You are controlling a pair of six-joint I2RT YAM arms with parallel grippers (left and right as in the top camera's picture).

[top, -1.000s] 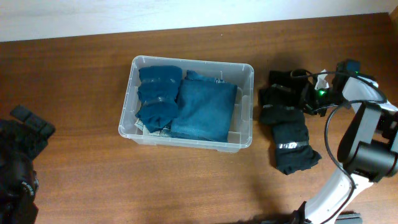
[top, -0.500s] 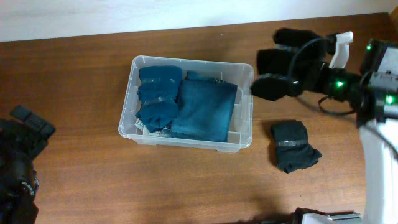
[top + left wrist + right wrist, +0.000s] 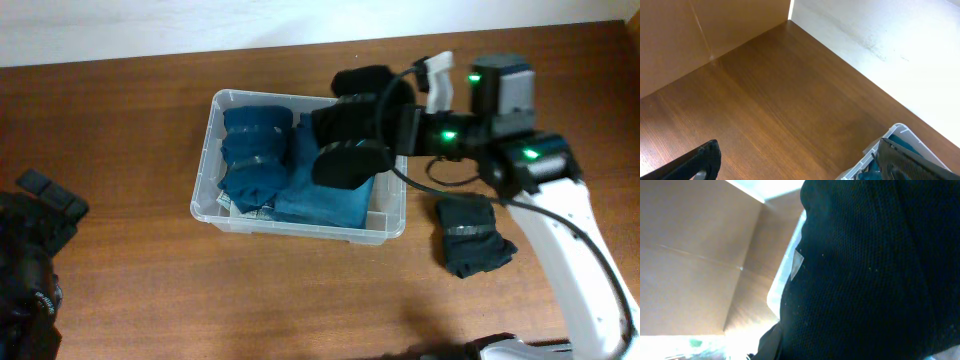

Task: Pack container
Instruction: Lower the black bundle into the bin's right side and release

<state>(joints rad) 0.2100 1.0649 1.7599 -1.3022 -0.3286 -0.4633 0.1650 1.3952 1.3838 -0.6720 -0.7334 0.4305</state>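
Overhead view, reading left to right. My left arm is parked at the near-left corner of the counter. In the left wrist view the left gripper stands wide open with nothing between its fingers, and only a corner of the container shows.

The container sits around the middle of the counter, closer to the far edge. Its left side holds a stack of rolled dark blue garments. A folded blue garment lies flat just beside them, filling most of the remaining floor.

The right gripper is clamped on a black stack of rolled garments. The jaws are hidden by the cloth, but the load hangs clear of any support, so I judge the grip closed. In the right wrist view black knit fabric with a small white tag fills the right part of the frame.

Change noted: one second ago this stack lay on the counter toward the right edge and the right arm was bent over it. It is now lifted and carried across, above the right half of the container. One black roll remains on the counter between the container and the right edge.

Assessment: transport is nearly done. The next step is to lower and release onto the folded blue garment, then make one more pick.
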